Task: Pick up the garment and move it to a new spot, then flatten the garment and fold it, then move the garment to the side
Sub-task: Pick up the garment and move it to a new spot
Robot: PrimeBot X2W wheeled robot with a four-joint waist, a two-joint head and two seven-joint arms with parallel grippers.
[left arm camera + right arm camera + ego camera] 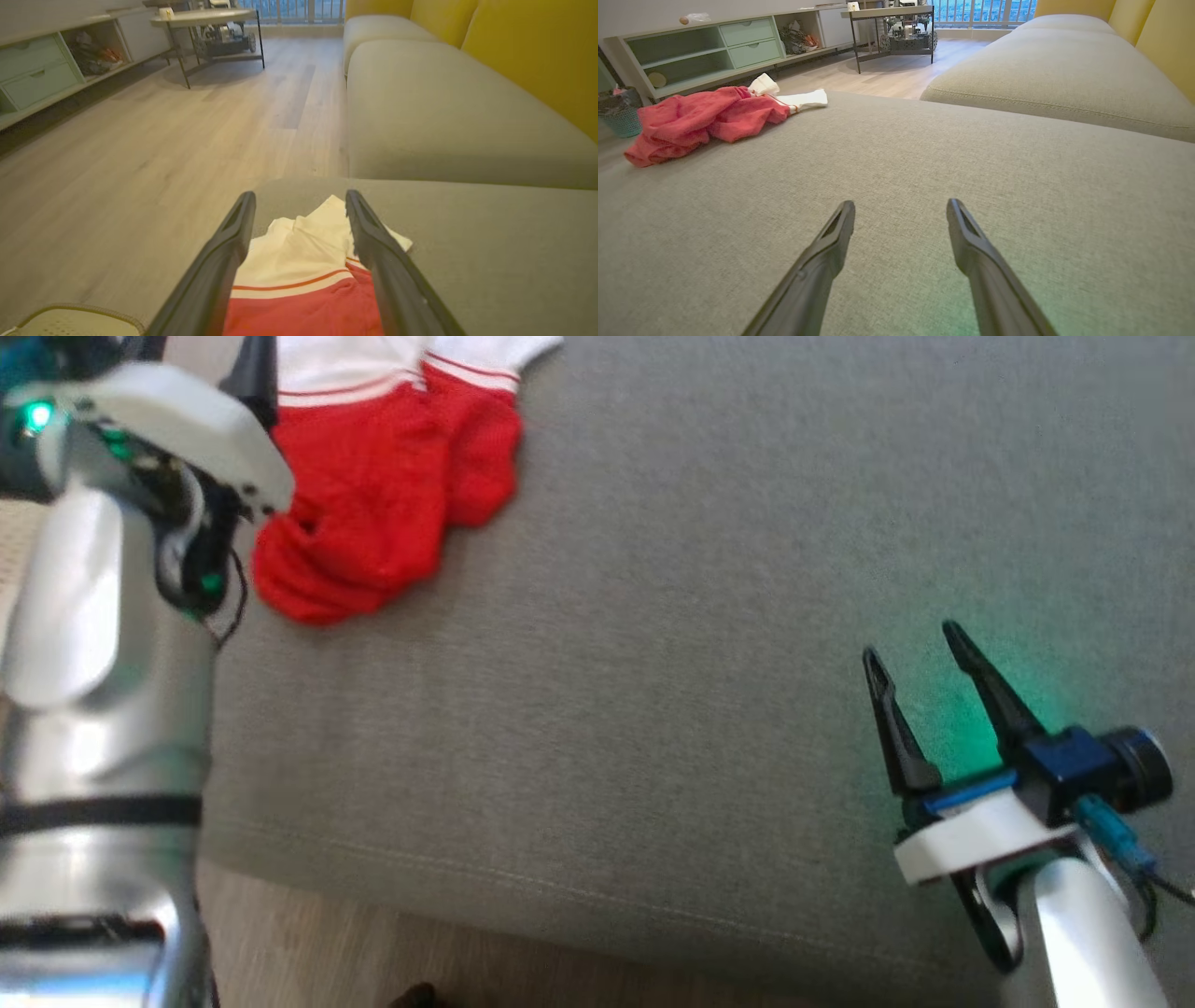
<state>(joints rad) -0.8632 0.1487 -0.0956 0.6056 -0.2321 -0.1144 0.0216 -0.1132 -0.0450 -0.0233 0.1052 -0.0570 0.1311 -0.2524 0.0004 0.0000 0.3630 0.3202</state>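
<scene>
Seat cushion point(653, 663): grey woven cover, spreading broad and flat beneath everything; probably giving a little under a pressing finger
Garment, place point(373, 513): lying crumpled on the cushion's far left part, close to the edge above the wooden floor, directly under the left gripper and well apart from the right one
Garment, handling: looking light, limp and in no way fragile; likely sagging and opening out once lifted, its knit probably dragging on the woven cover rather than sliding
Garment, hold: the raised folds are offering the easiest pinch; I am judging the white part between the left fingers the nearest place, taken at a bunched ridge so that one layer is not slipping free
Garment, look: red body bunching into rounded lumps, white section joining it along thin red stripes, a white end poking out towards the cushion's corner
Left gripper point(299, 198): jaws standing wide, straddling the white part, gripping nothing
Right gripper point(913, 644): jaws spreading wide and empty, hanging low over bare cushion
</scene>
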